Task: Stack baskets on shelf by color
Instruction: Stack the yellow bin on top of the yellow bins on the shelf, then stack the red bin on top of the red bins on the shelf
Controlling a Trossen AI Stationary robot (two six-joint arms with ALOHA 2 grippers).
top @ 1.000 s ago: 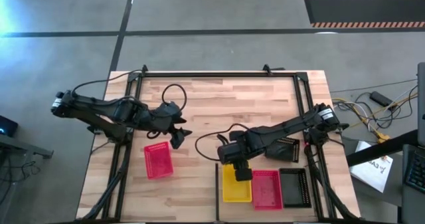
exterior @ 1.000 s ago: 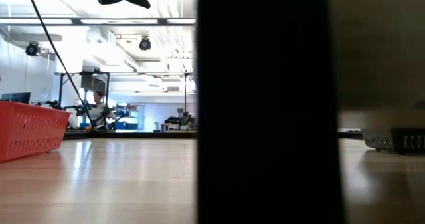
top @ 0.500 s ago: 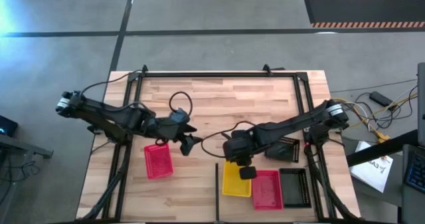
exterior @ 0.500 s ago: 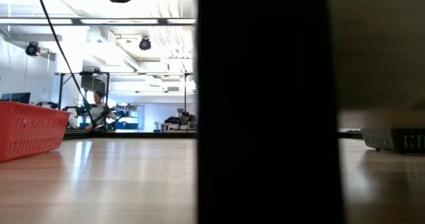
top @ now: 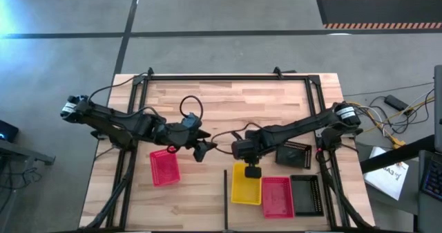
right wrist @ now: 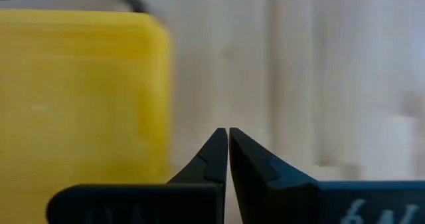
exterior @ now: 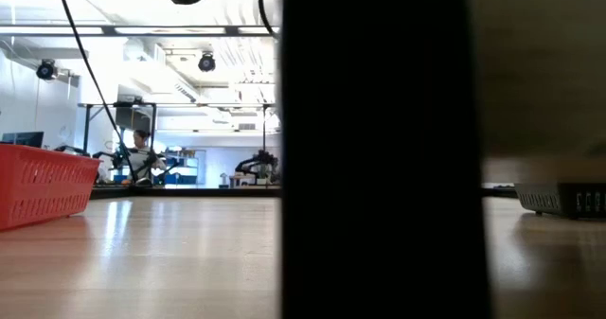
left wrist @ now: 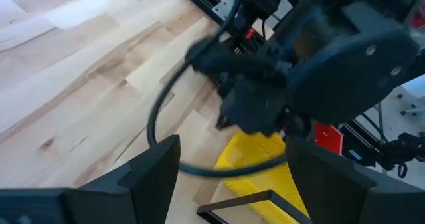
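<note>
A yellow basket (top: 245, 186) rests flat on the shelf (top: 276, 172), beside the thin black bar (top: 225, 198). To its right a pink-red basket (top: 276, 196) and a black basket (top: 305, 195) complete the row. My right gripper (top: 252, 171) hovers shut at the yellow basket's far edge; in the right wrist view its tips (right wrist: 228, 135) are over bare wood beside the basket's corner (right wrist: 149, 31). My left gripper (top: 204, 148) is open near the table's middle, facing the right arm. Another pink-red basket (top: 164, 167) lies on the table's left part.
A second black basket (top: 293, 153) lies under the right arm, far side of the shelf row. Black frame rails (top: 324, 115) run along the table's edges. In the low view a wide dark upright (exterior: 374, 149) blocks the middle, with the pink-red basket (exterior: 43, 182) at the left.
My left gripper has travelled toward the table's right edge, closing on the right arm and the yellow basket. My right gripper has drawn back from over the yellow basket toward the far edge, to the basket's far rim.
</note>
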